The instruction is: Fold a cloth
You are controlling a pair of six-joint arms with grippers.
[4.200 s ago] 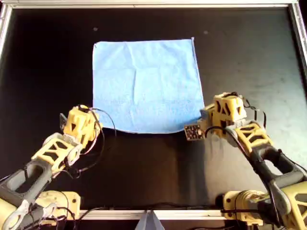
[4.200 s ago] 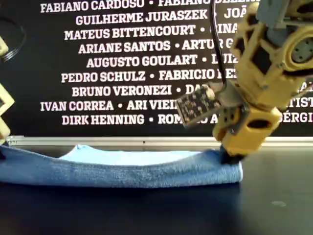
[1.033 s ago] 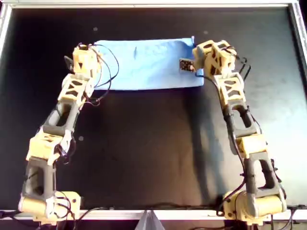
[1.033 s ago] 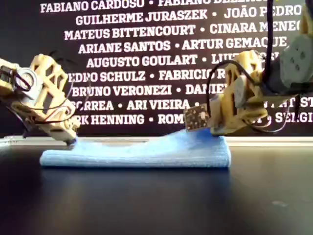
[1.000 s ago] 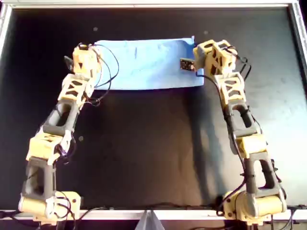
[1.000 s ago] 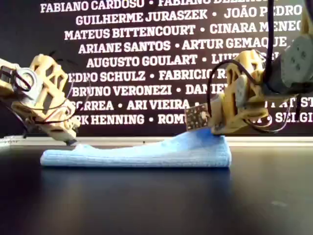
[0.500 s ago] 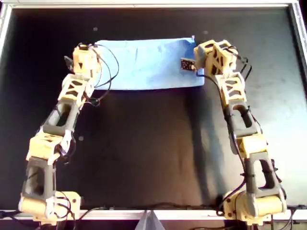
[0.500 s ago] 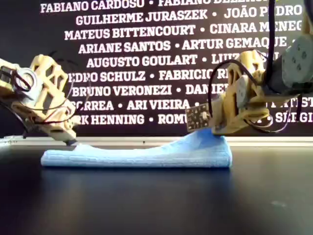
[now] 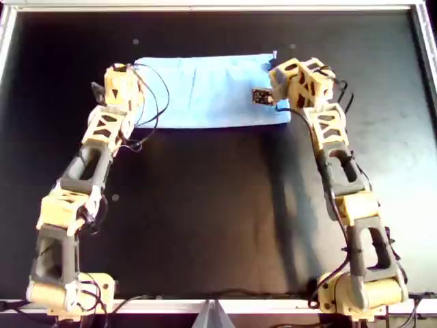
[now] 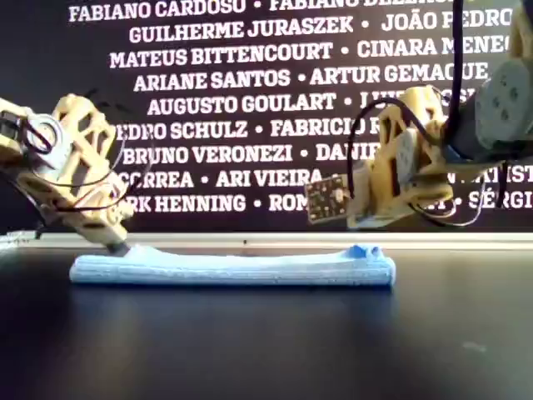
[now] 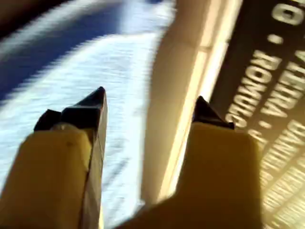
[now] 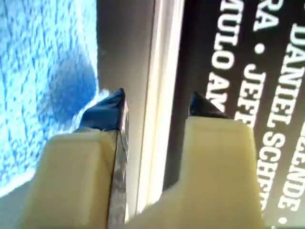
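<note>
The light blue cloth lies folded in half as a flat strip at the far side of the black table; it also shows in the exterior view. My first gripper is at the strip's left end in the overhead view, low over that end. Its wrist view shows it open and empty over the cloth. My second gripper hovers above the strip's right far corner. It is open and empty, with the cloth's corner beside one fingertip.
A metal frame rims the black table. A dark wall with white names stands just behind the cloth. A small tag board sticks out from my second gripper over the cloth.
Over the last four seconds the cloth's near edge went to the far edge, halving it. In the last half second my second gripper let go and rose; the lifted end dropped flat.
</note>
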